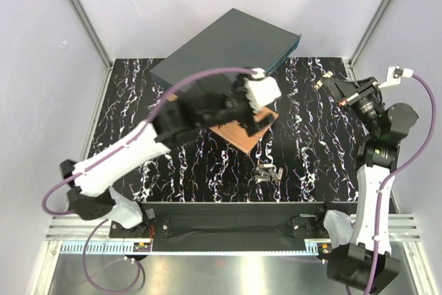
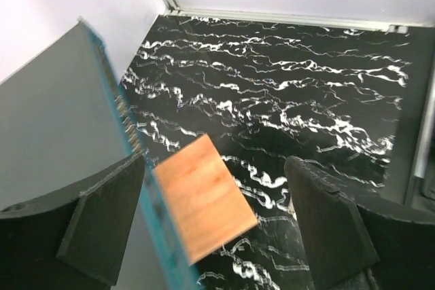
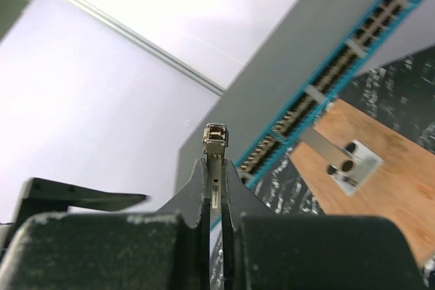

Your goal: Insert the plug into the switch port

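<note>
The switch is a flat dark grey-teal box at the back of the table, its teal port face turned toward the front right. My right gripper is shut on the plug, a thin metal piece held upright with its tip above the fingertips. It is in the air to the right of the switch, apart from the ports. My left gripper is open and empty. It hovers in front of the switch's port face.
A thin brown wooden board lies on the black marbled table just in front of the switch, under my left gripper. A small metal piece lies nearer the front. White walls and an aluminium frame enclose the table.
</note>
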Controlling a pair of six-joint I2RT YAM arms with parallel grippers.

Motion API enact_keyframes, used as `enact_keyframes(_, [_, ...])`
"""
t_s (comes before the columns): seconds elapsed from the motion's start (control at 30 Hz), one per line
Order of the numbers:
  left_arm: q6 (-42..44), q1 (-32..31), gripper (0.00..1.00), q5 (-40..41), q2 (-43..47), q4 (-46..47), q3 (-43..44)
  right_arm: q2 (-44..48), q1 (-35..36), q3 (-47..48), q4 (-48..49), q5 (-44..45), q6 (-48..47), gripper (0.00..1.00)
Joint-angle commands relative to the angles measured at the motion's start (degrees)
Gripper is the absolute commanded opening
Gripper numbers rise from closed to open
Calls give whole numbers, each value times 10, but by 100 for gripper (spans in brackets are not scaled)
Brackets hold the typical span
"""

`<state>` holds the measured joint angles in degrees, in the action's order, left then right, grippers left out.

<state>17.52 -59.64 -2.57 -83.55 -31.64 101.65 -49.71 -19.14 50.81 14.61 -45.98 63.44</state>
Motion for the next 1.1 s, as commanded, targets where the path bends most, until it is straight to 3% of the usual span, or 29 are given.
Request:
enact_keyframes(0.0, [37, -37, 89, 128, -40, 92, 46, 44, 2, -6, 93, 15, 78, 0])
enact_keyframes(0.4, [1, -99, 74, 198, -134, 153, 92, 153, 3, -68, 62, 15, 34, 0])
enact_keyframes(0.53, [-15, -103, 63, 199, -150, 165, 112, 168, 3, -80, 40, 18, 23, 0])
enact_keyframes(1.07, [-54, -112, 66, 181, -182, 153, 133, 178, 3, -92, 28, 2, 23, 0])
